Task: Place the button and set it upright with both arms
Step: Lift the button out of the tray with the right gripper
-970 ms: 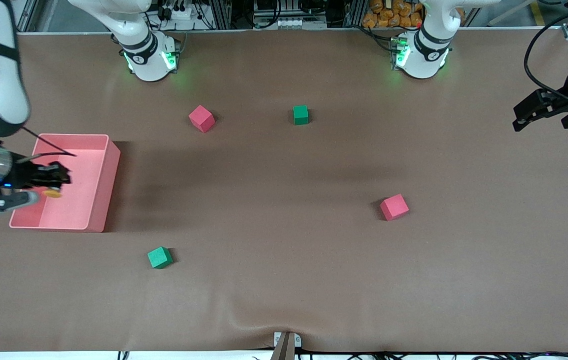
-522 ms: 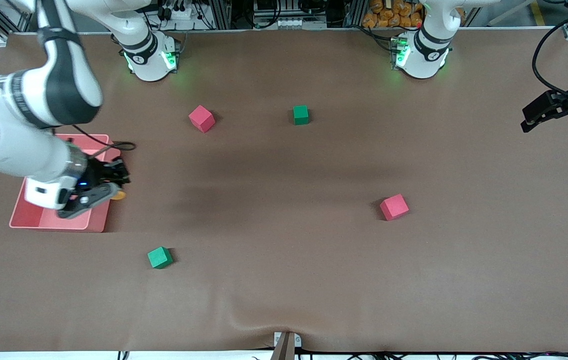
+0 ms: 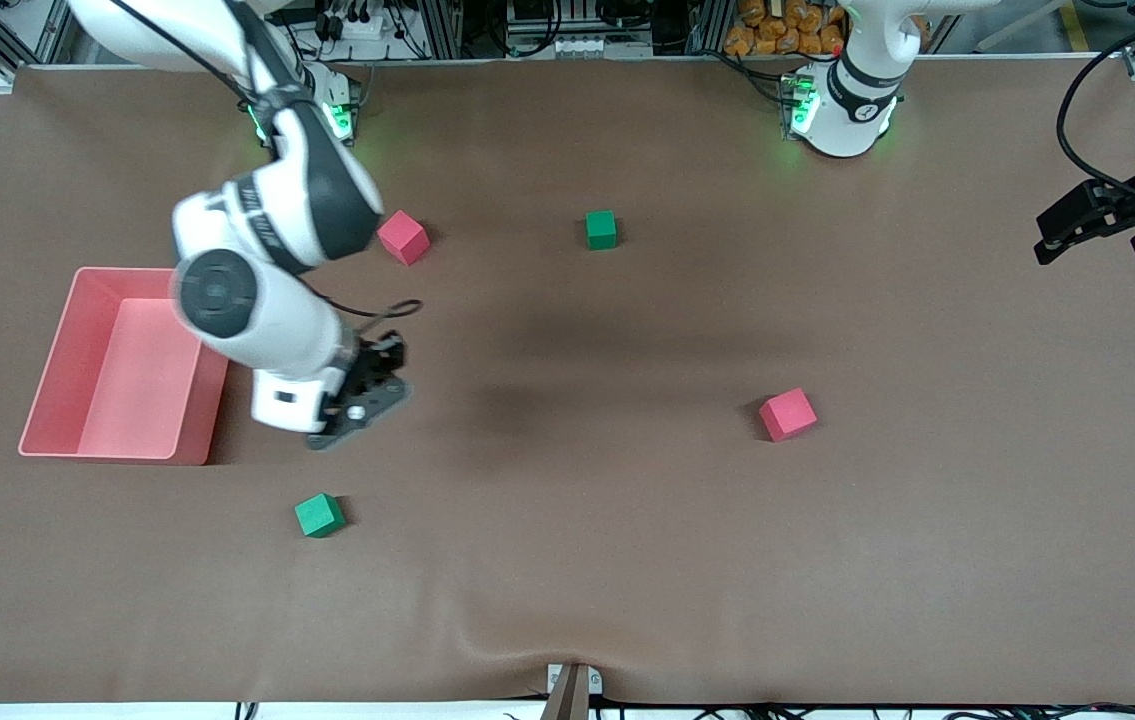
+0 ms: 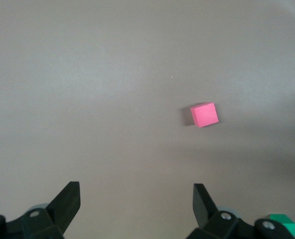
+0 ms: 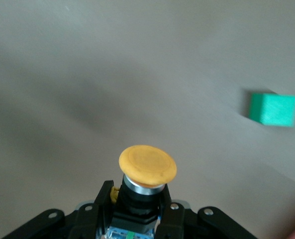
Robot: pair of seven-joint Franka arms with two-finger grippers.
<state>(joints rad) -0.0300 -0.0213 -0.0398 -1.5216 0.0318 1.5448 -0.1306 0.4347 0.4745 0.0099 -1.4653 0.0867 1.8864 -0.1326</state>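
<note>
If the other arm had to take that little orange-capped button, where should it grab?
Probably just under the round orange cap of the tiny push-button, closing across the neck from the free cap end. The right end effector already clamps its black-and-blue body. The left end effector waits open.

The button [image 5: 147, 167], a round orange cap over a silver collar and black-and-blue body, is clamped by its body in the right gripper [image 5: 136, 209], cap pointing outward, above the bare brown table [image 5: 87, 74].
</note>
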